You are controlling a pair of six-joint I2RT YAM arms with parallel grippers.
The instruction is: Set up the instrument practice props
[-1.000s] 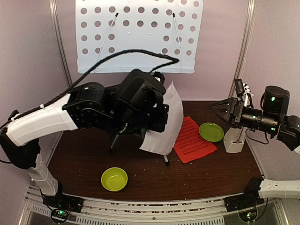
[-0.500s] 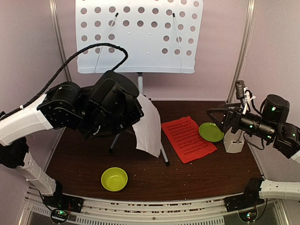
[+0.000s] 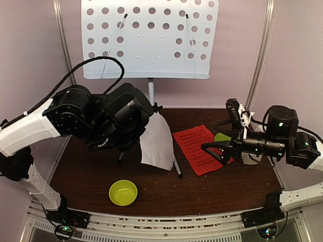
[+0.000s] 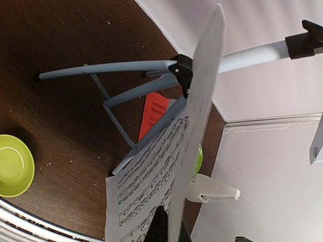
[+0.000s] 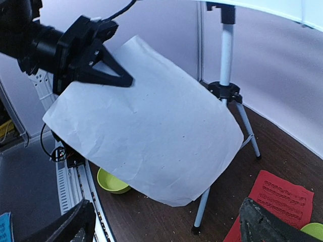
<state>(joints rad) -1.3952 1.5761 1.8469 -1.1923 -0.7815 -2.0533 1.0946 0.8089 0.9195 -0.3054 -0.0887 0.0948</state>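
The pale perforated music stand (image 3: 149, 38) rises at the back on grey tripod legs (image 4: 116, 68). My left gripper (image 4: 166, 229) is shut on the edge of a white sheet-music page (image 3: 157, 143), which hangs in the air in front of the tripod. The right wrist view shows that pinch at the left gripper (image 5: 118, 75), with the white page (image 5: 146, 126) curving down. A red page (image 3: 197, 148) lies flat on the table. My right gripper (image 3: 218, 128) stands wide open above the red page's right edge, holding nothing. The cream metronome (image 4: 214, 189) shows in the left wrist view and partly in the top view.
A lime-green bowl (image 3: 123, 192) sits near the front edge, left of centre. A lime-green plate (image 3: 220, 136) lies right of the red page, mostly covered by my right gripper. The tripod's front leg (image 3: 176, 169) reaches toward the table's middle. Walls close in on three sides.
My left arm has drawn the white page to the left, at about the same height as before. My right gripper has opened wide and swung left from the metronome to over the red page.
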